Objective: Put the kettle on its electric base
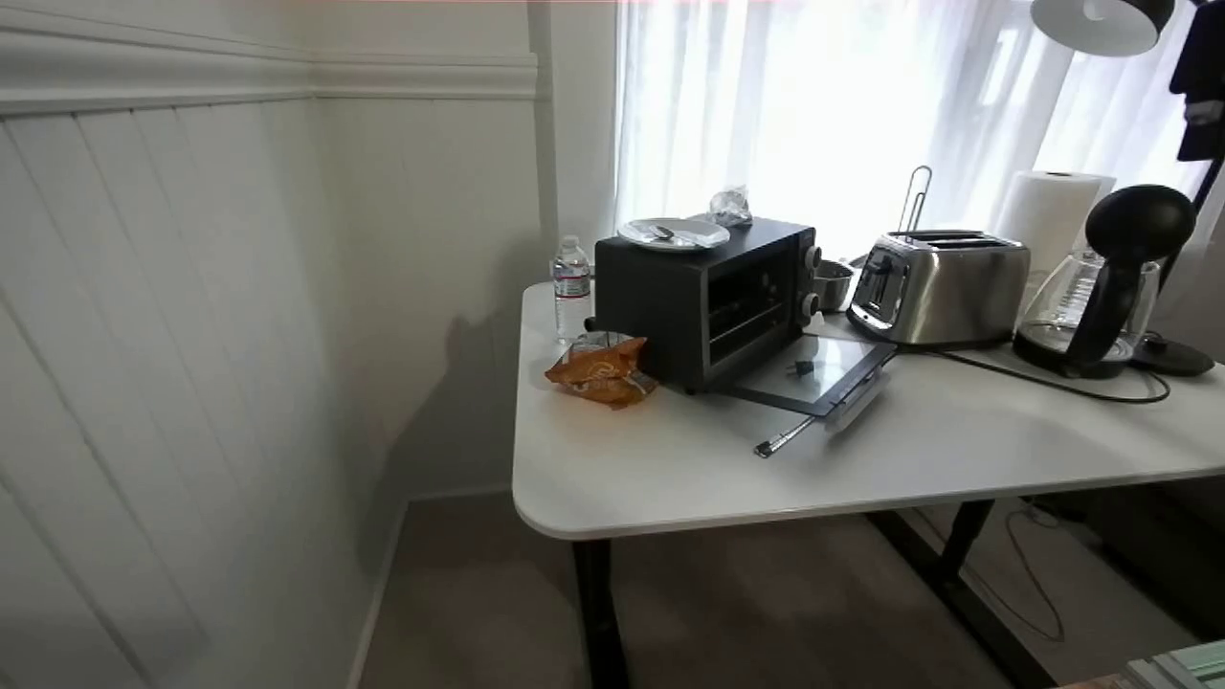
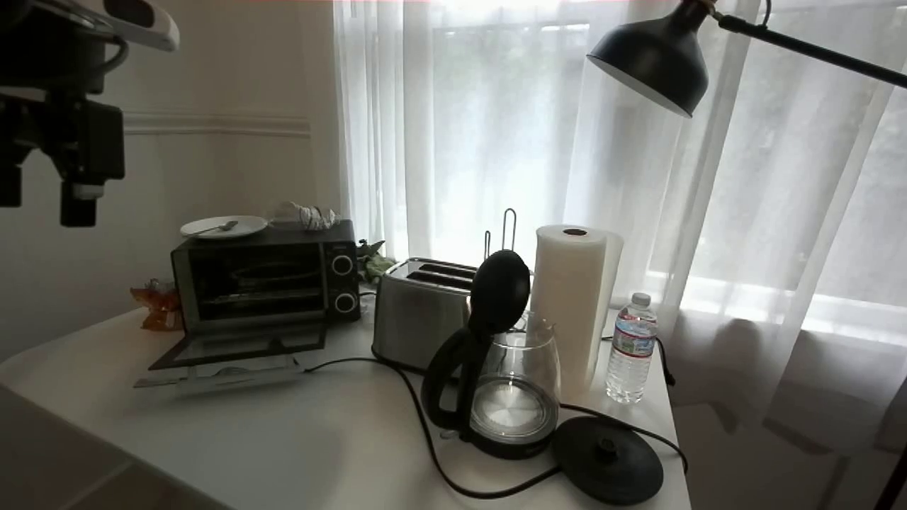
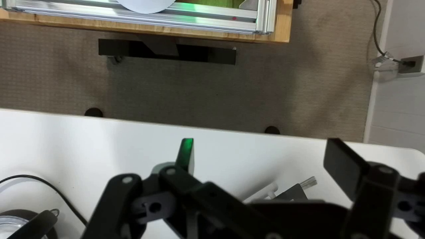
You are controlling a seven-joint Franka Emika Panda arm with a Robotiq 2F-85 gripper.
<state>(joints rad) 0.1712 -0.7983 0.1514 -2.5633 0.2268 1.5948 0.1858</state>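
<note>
The kettle (image 2: 521, 368) has a clear glass body, a black handle and a black lid tipped up open. It stands upright on the table beside the silver toaster; it also shows in an exterior view (image 1: 1105, 311). In the wrist view only part of the kettle (image 3: 36, 225) shows at the lower left. The electric base (image 2: 602, 471), a flat black disc with a cord, lies right beside the kettle; it also shows in an exterior view (image 1: 1175, 358). I cannot tell if they touch. My gripper (image 3: 260, 142) is open and empty, high above the table, with its fingers (image 2: 44, 195) far from the kettle.
The silver toaster (image 2: 429, 319), paper-towel roll (image 2: 567, 304) and a water bottle (image 2: 633, 350) stand near the kettle. The toaster oven (image 1: 703, 297) has its door (image 1: 813, 373) hanging open. A black cord (image 2: 425, 425) curves around the kettle. A lamp (image 2: 659, 60) hangs above.
</note>
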